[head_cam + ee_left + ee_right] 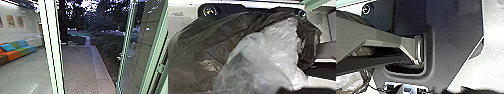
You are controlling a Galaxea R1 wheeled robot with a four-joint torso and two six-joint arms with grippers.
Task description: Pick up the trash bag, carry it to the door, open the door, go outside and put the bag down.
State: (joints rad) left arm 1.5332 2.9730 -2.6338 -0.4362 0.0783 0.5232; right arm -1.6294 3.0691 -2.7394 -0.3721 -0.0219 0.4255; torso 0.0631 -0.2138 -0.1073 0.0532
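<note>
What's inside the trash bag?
Crumpled clear plastic shows against the dark trash bag; I can't tell whether it's inside. Any other contents are covered by the bag's dark film.

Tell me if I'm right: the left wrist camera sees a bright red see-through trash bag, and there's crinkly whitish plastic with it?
Nearly! Only the colour is wrong: the left wrist view shows that the trash bag is dark, greyish-brown, not bright red. It is see-through, and the crinkly whitish plastic is there with it.
</note>
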